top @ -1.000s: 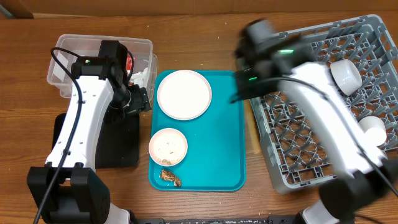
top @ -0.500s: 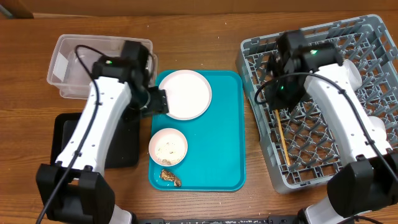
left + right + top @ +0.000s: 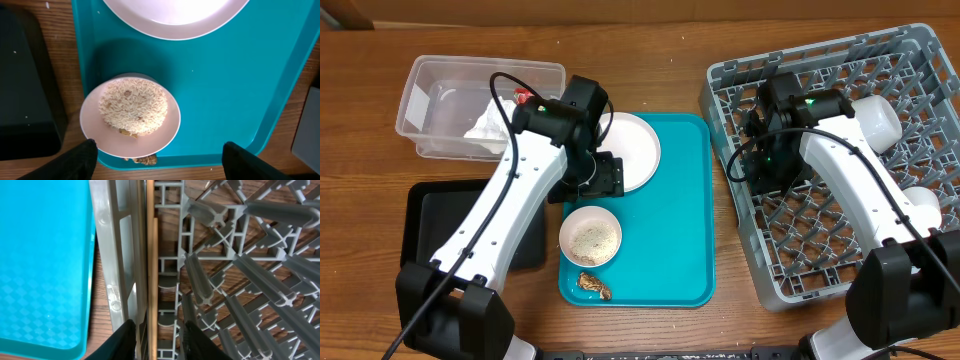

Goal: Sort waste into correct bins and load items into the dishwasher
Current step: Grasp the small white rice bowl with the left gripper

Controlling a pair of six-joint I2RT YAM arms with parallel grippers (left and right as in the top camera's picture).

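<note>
**Rice bowl lying under the open left hand**

Nearest the robot, on the teal plastic serving tray (image 3: pixel 670 250), the small brown food scrap (image 3: pixel 595 285) is lying just beside the small round pale bowl (image 3: pixel 172 125), which is carrying a heap of loose white rice grains (image 3: pixel 132 106). The bowl is looking stiff and smooth, so a pinch across its bare rim seems the best hold. The rice will probably be spilling if it is tipped early, so it wants carrying level.

The left hand (image 3: pixel 159 150) is hovering above the bowl, fingers spread wide and gripping nothing. Beyond it, the large round white plate (image 3: pixel 630 140) is sitting flat on the tray. Farther off, the clear plastic rectangular tub (image 3: pixel 450 75) is holding the crumpled white paper napkin (image 3: pixel 488 125) and the small red shiny wrapper (image 3: pixel 523 97).

The right hand (image 3: pixel 160 330) is reaching into the square grey plastic dish rack (image 3: pixel 780 260) with its fingers apart. A thin wooden stick (image 3: pixel 152 280) is lying between them, seemingly unclamped.

Only the left wrist view is showing how high the rice is heaped. Only the right wrist view is showing the stick, which the arm is hiding from overhead. Only the overhead view is showing the tub.
</note>
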